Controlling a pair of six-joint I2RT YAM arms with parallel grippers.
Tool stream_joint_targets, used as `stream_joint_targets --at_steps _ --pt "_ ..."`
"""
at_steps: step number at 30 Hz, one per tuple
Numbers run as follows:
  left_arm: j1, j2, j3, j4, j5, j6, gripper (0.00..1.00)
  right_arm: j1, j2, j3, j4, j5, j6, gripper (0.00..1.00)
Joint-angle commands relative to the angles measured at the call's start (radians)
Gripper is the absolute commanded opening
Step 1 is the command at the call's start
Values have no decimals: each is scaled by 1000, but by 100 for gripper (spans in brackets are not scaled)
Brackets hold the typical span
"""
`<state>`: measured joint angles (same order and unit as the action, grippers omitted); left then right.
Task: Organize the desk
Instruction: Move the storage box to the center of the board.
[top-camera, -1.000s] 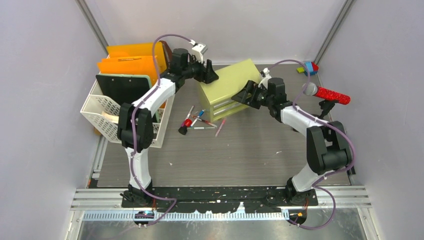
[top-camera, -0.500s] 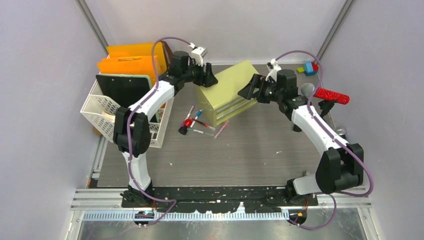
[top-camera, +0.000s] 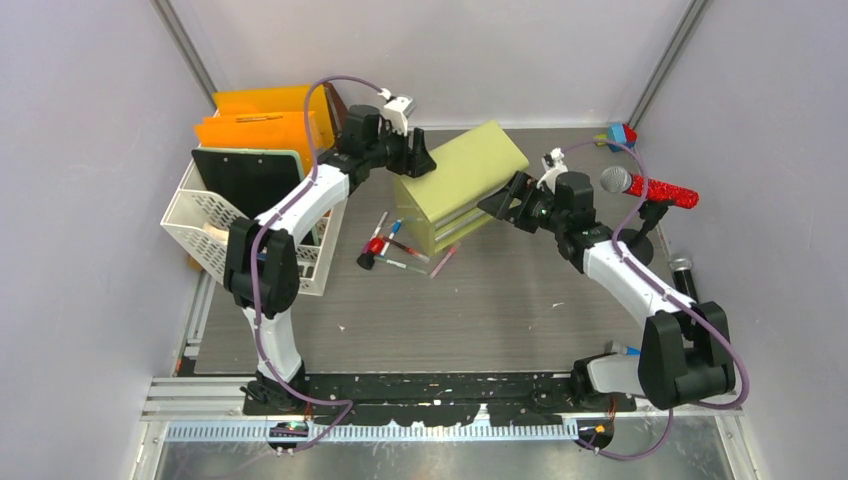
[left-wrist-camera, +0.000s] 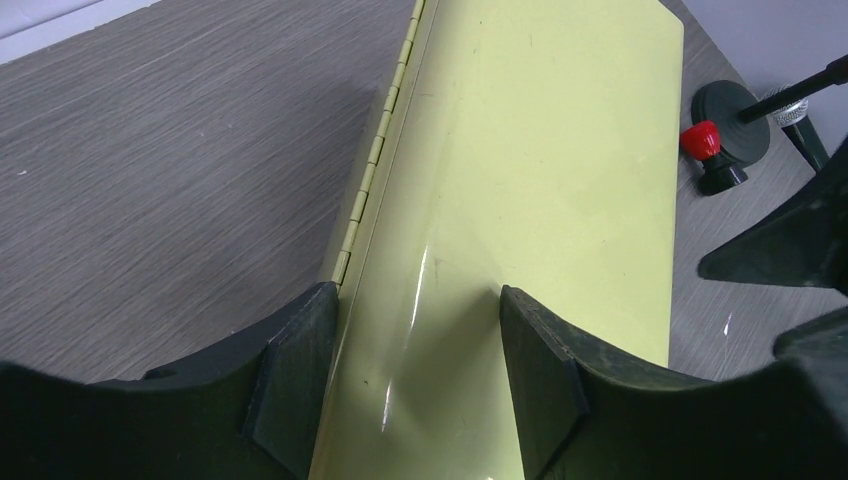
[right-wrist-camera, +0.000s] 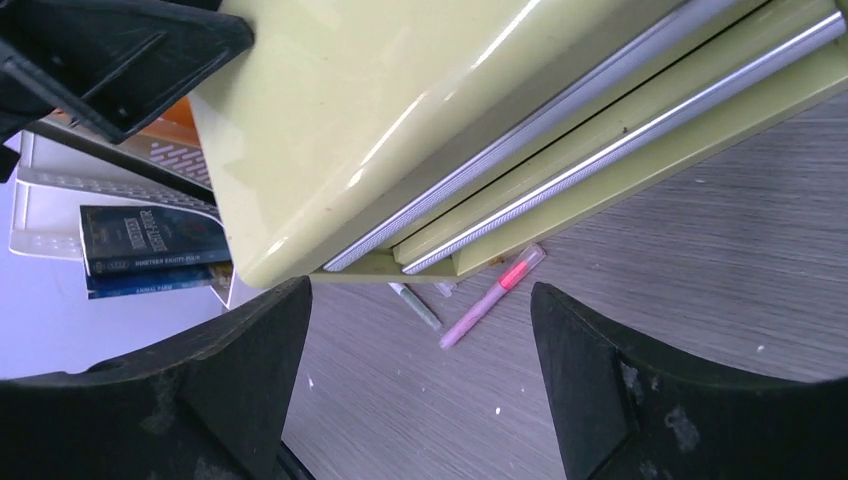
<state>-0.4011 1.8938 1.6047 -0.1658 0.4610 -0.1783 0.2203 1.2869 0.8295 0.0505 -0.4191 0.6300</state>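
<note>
The desk (top-camera: 480, 310) is a dark wood-grain top. At its back stands a yellow-green drawer cabinet (top-camera: 460, 175). My left gripper (top-camera: 420, 160) is at the cabinet's left end. In the left wrist view it (left-wrist-camera: 418, 385) is open, its fingers (left-wrist-camera: 300, 380) over the cabinet's top (left-wrist-camera: 540, 150) by the hinged back edge. My right gripper (top-camera: 497, 205) hovers at the cabinet's front right. It (right-wrist-camera: 420, 380) is open wide with only desk and pens between the fingers, and the drawer fronts (right-wrist-camera: 600, 130) lie just ahead.
Several pens (top-camera: 400, 245) and a pink pen (right-wrist-camera: 492, 295) lie in front of the cabinet. A white basket (top-camera: 200, 235) with a black clipboard (top-camera: 245, 175) and orange folders (top-camera: 265, 115) stands at the left. A red glitter microphone (top-camera: 655, 188) on a stand is at the right.
My right gripper has moved from beside the cabinet's top to its front right, and that arm's elbow has swung out to the right. The left gripper has barely shifted.
</note>
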Motion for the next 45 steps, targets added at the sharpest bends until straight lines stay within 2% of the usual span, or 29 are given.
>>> stream_joint_targets --at_steps 1,11,20,33,36,41,45 --pt "-27 18 -60 -255 5 19 62 -2 44 -39 253 10 153 86" --pt "-27 43 -40 -273 23 22 62 -3 160 -108 539 58 327 86" --pt "-27 47 -39 -273 27 30 61 -2 319 -85 687 45 418 86" --pt "-27 71 -27 -273 48 31 62 -1 497 -67 988 -35 561 85" --pt "-27 76 -22 -274 50 24 62 -1 512 -66 1025 -46 593 78" --pt "-27 79 -22 -273 45 22 61 -1 479 -83 1027 -48 606 61" --pt "-27 81 -26 -273 37 26 61 -2 436 -98 1002 -43 604 54"
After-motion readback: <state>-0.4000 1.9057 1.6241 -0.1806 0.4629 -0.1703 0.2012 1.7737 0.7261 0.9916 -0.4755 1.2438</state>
